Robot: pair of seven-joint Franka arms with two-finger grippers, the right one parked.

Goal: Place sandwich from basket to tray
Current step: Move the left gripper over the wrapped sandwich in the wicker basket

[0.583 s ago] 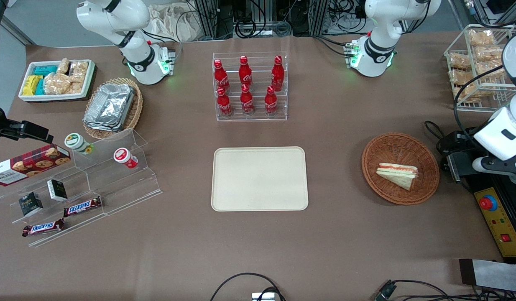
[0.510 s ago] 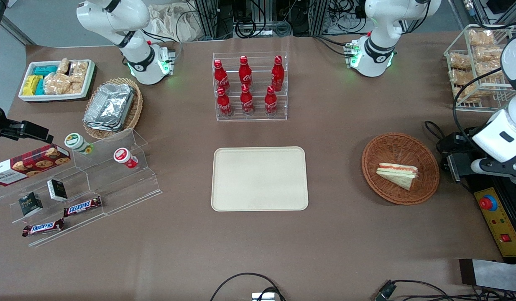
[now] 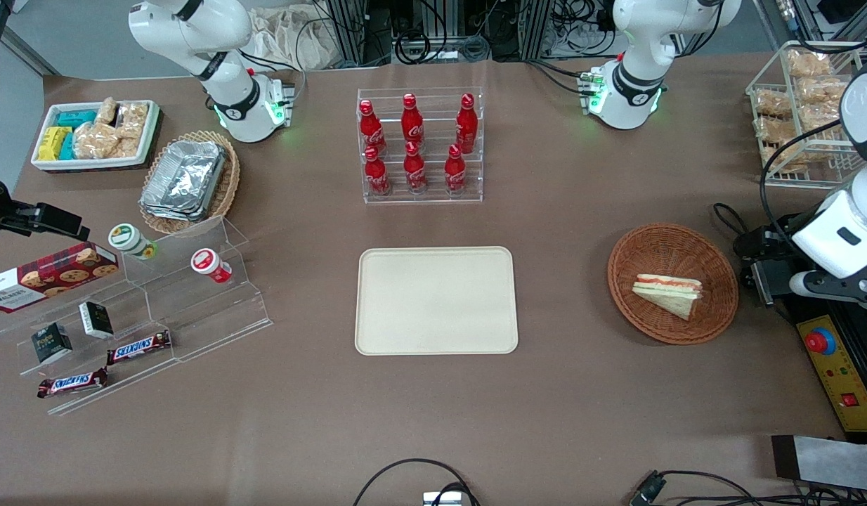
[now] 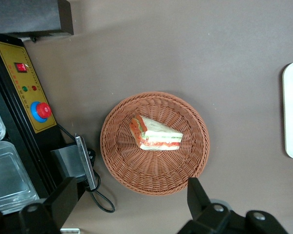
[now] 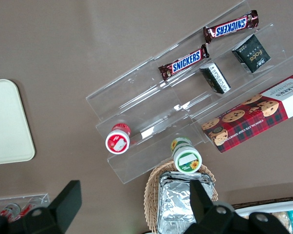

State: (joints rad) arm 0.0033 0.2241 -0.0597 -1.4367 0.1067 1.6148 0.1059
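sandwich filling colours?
Red-orange and green layers in the sandwich; left wrist view, gripper open above.

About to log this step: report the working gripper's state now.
Gripper: open, holding nothing, above the table beside the basket, apart from the sandwich.

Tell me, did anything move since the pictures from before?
Only the working arm moved a little. Its white wrist shifted slightly sideways and lower in the front view, beside the basket. Its claw hangs open beside the basket, holding nothing. The sandwich stayed in the basket, and the tray stayed put with nothing on it.
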